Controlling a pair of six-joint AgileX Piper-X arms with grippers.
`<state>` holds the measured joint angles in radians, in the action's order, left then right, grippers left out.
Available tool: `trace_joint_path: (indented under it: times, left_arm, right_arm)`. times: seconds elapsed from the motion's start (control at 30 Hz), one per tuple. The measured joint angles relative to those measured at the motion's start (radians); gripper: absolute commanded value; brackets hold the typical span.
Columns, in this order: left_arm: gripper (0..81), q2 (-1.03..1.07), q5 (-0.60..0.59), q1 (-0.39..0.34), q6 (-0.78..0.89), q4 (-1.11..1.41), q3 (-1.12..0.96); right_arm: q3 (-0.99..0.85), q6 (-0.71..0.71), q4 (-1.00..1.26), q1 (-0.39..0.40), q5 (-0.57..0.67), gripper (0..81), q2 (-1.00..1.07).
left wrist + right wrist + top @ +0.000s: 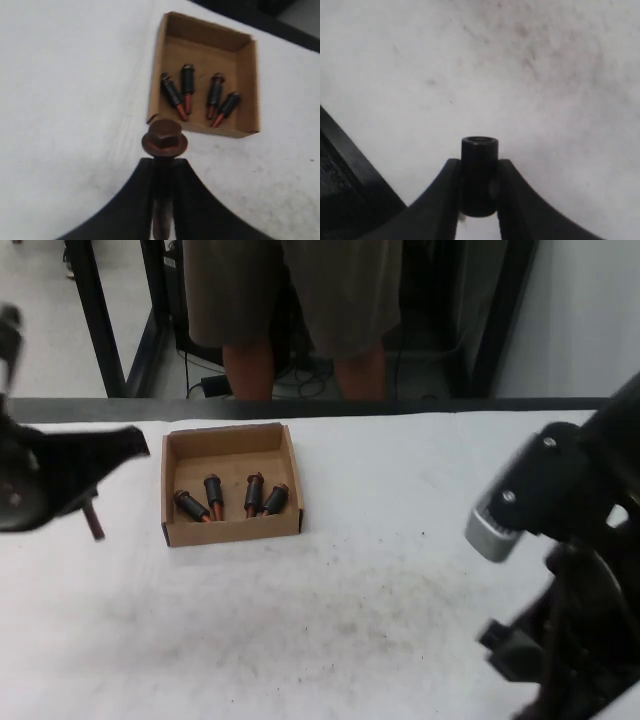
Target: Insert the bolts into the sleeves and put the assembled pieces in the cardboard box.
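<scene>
bolt, pinched head-out in the left gripper near the cardboard box, and sleeve, clamped bore-out in the right gripper well apart, seem held exposed for mating, with four assembled pieces already boxed.

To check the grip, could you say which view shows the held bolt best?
Left wrist view: bolt, head and shank, in the left gripper. High view: a small dark tip. Right wrist view: the sleeve instead.
</scene>
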<state>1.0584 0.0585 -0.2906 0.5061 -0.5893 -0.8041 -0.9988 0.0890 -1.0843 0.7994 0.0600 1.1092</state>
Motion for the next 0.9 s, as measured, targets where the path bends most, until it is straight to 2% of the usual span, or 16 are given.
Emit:
trace_joint_path:
  times: [0.13, 0.23, 0.4, 0.53, 0.73, 0.9]
  left_arm:
    - [0.8, -0.088, -0.085, 0.0, -0.096, 0.044, 0.0]
    - [0.8, -0.165, -0.197, 0.0, -0.173, 0.107, 0.008]
    - [0.8, -0.207, -0.312, 0.0, -0.193, 0.175, 0.036]
    - [0.8, -0.209, -0.421, 0.0, -0.194, 0.237, 0.07]
    - [0.8, -0.209, -0.481, 0.0, -0.17, 0.284, 0.075]
    - [0.8, -0.209, -0.505, 0.0, -0.17, 0.284, 0.075]
  right_arm:
    - [0.0, -0.011, 0.11, 0.0, 0.078, 0.0, 0.025]
    - [0.0, -0.05, 0.232, 0.0, 0.172, 0.0, 0.072]
    - [0.004, -0.13, 0.522, 0.0, 0.291, 0.0, 0.212]
    - [0.004, -0.208, 0.672, 0.0, 0.367, 0.0, 0.273]
    - [0.004, -0.347, 0.912, 0.0, 0.414, 0.0, 0.345]
    - [0.004, -0.385, 0.997, 0.0, 0.418, 0.0, 0.355]
